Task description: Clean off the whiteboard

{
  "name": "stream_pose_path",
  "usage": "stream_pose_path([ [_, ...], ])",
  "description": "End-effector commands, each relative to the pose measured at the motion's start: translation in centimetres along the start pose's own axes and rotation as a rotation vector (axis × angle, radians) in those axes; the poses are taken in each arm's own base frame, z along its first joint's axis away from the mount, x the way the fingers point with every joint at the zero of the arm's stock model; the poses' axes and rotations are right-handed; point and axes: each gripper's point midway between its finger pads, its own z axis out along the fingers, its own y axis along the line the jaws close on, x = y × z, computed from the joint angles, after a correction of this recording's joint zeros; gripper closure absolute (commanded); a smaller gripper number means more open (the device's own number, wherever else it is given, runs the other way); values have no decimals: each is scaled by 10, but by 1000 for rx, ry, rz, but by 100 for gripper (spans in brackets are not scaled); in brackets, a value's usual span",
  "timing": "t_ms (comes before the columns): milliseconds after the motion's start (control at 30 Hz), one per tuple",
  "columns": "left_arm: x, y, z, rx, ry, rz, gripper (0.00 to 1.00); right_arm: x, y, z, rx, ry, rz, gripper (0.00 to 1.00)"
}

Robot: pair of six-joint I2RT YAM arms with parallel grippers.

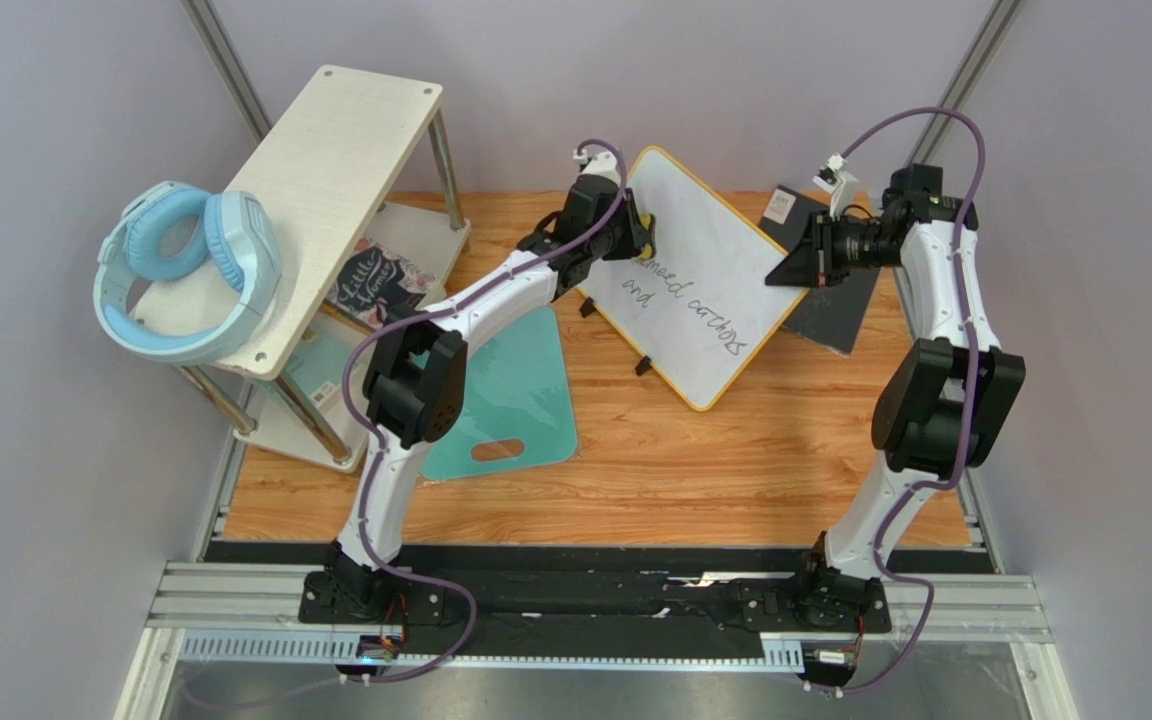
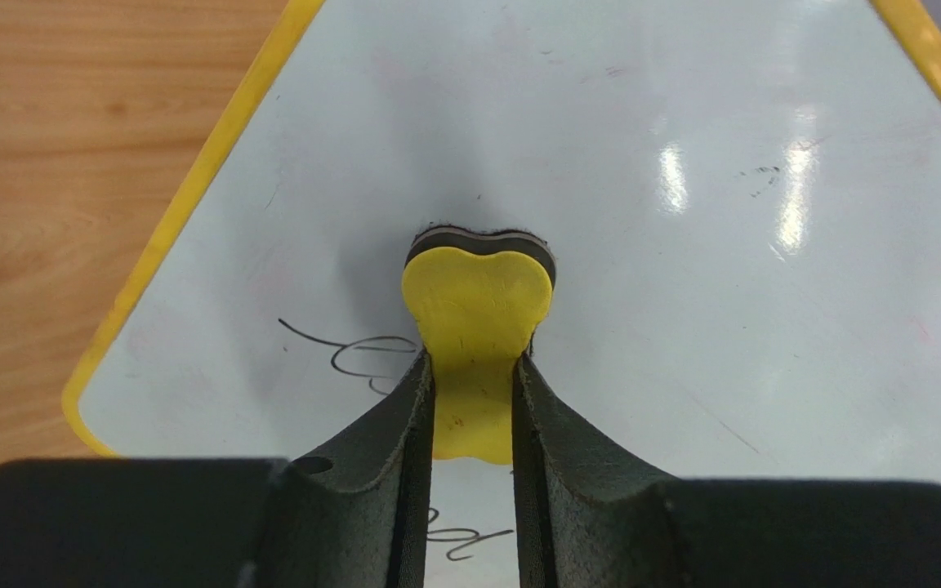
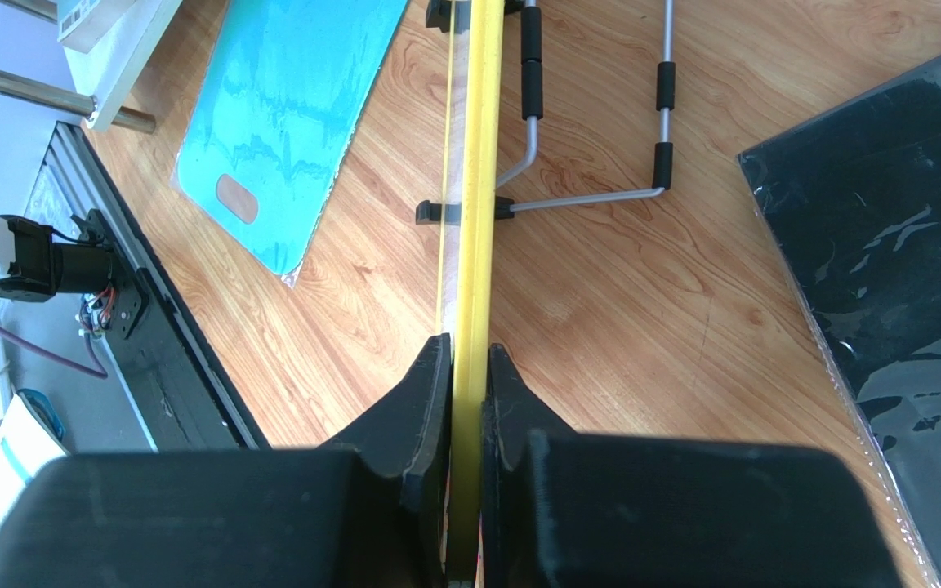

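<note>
**A:** From above: the whiteboard (image 1: 717, 248) stands beyond the teal cutting board (image 1: 515, 398), to its right, with black handwriting (image 1: 687, 311) on it.

**B:** Left wrist: the left gripper (image 2: 473, 404) clamps a yellow heart-shaped eraser (image 2: 477, 294), its dark felt on the glossy white surface.

**A:** Right wrist: the right gripper (image 3: 463, 374) pinches the thin yellow frame (image 3: 478, 147) (a wire stand (image 3: 586, 196) props it). Hard strokes could pull that smooth edge free.

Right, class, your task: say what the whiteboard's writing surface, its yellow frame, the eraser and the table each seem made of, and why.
The whiteboard surface: glossy coated panel, going by bright light reflections; core unseen. The frame: smooth yellow, probably plastic. The eraser: matte yellow foam or rubber top over a dark felt-like layer. The table: wood or wood-look laminate, showing grain.
</note>
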Motion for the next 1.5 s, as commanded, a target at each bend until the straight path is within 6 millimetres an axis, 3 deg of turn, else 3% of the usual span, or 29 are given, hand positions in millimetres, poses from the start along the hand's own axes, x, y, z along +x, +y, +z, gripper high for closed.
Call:
stream_pose_path([
  [0,45,14,-6,-90,131,-245,100,3,10,7,5,60,-199,100],
  [33,58,21,-5,-108,154,-278,100,3,11,7,6,58,-202,100],
  [267,91,50,7,-175,229,-477,100,9,12,5,14,71,-207,100],
  [600,131,82,-11,-306,321,-678,100,6,17,3,5,57,-209,100],
  [800,123,84,-13,-286,310,-625,100,6,20,2,3,54,-211,100],
  [933,90,69,-16,-218,227,-453,100,5,21,2,3,51,-208,100],
  [1100,64,27,-17,-90,154,-167,100,1,21,1,2,41,-211,100],
  [1233,63,-11,-20,34,99,10,100,0,21,1,2,38,-207,100],
  [1267,54,-22,-18,78,41,81,100,0,20,2,2,38,-204,100],
  [1300,61,-35,-20,109,40,128,100,-1,20,2,3,37,-204,100],
  [1467,75,-59,-15,239,56,318,100,-4,19,2,6,34,-204,100],
])
